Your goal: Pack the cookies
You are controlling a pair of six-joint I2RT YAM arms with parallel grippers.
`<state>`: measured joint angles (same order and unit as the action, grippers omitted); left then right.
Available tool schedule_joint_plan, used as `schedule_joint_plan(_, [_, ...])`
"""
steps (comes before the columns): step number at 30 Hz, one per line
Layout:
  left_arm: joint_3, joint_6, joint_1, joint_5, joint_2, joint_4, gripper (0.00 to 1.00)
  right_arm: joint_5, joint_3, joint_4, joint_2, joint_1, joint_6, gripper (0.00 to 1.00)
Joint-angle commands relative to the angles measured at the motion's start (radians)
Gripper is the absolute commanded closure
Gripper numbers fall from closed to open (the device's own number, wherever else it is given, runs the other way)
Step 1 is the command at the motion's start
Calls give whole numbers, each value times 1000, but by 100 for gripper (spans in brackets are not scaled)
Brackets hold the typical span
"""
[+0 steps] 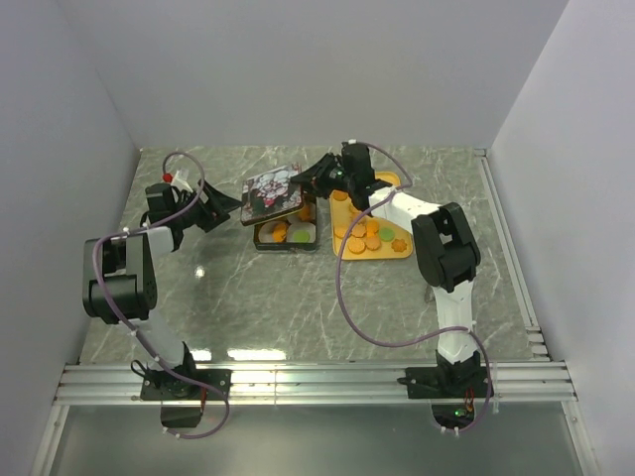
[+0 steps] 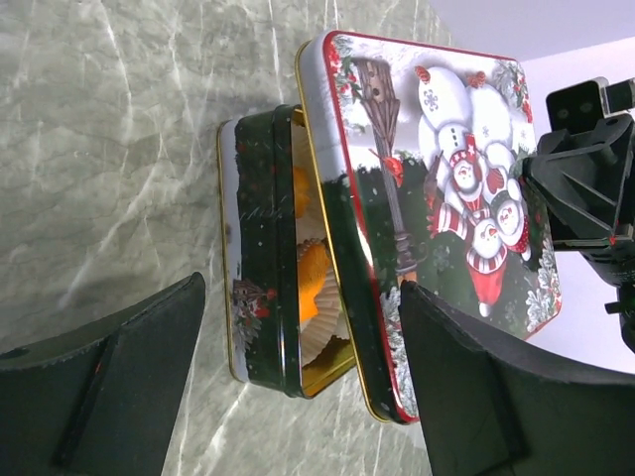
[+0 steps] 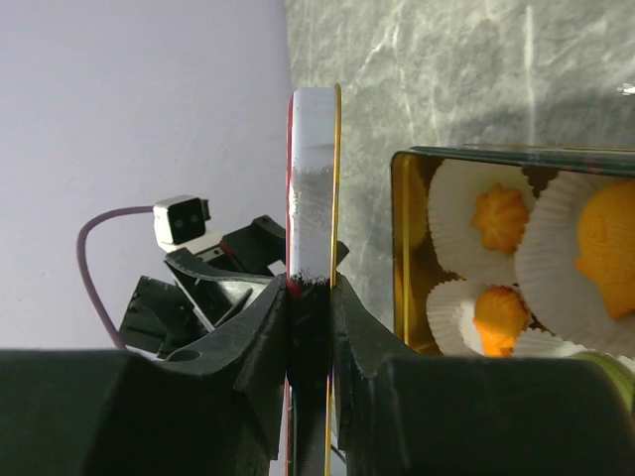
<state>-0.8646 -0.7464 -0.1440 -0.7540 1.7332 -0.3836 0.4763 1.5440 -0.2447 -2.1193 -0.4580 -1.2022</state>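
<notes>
An open dark Christmas tin point(image 1: 286, 235) holds orange cookies point(image 1: 279, 233) in white paper cups. Its snowman lid point(image 1: 272, 192) stands tilted over the tin's far edge. My right gripper point(image 1: 314, 179) is shut on the lid's right edge, which shows clamped between the fingers in the right wrist view point(image 3: 313, 297). More cookies point(image 1: 372, 238), mostly orange with one green, lie on a yellow tray point(image 1: 340, 211). My left gripper point(image 1: 226, 208) is open and empty just left of the lid. In the left wrist view the tin point(image 2: 260, 258) and lid point(image 2: 437, 198) lie ahead of its fingers point(image 2: 109, 387).
The tin's cups of cookies point(image 3: 499, 218) show beside the lid in the right wrist view. White walls enclose the marble table on three sides. The right arm reaches over the tray.
</notes>
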Motion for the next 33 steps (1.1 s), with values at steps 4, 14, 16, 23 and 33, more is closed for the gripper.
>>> schedule_joint_plan(4, [-85,24,40,-31,100,-32,17,-28,-33,-31,28,-5,29,100])
schedule_joint_plan(14, [-172,38,165,-30,226,-20,21,-50,-140,-53,47,-4,50,100])
schedule_joint_plan(16, [-186,47,176,-25,236,3,23,-56,-150,-54,50,-2,53,100])
schedule_joint_plan(23, [-209,100,188,5,239,81,27,-88,-142,28,58,-2,95,100])
schedule_joint_plan(33, [-284,225,227,91,229,252,28,-182,-151,237,122,5,236,47])
